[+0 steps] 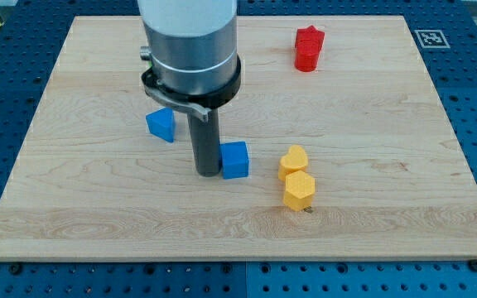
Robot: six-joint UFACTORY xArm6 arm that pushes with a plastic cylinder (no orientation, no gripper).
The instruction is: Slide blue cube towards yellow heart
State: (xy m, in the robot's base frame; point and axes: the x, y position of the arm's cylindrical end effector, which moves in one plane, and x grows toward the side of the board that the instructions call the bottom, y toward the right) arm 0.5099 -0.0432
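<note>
The blue cube (235, 159) sits near the middle of the wooden board (371, 165). My tip (206, 171) rests on the board right at the cube's left side, touching it or nearly so. The yellow heart (293, 161) lies to the right of the cube, a short gap away. The rod rises from the tip into the arm's grey body (190, 41) at the view's top.
A yellow hexagonal block (299, 190) sits just below the heart, touching it. Another blue block (161, 125) lies left of the rod. A red block (309, 48) stands at the top right. A blue perforated table surrounds the board.
</note>
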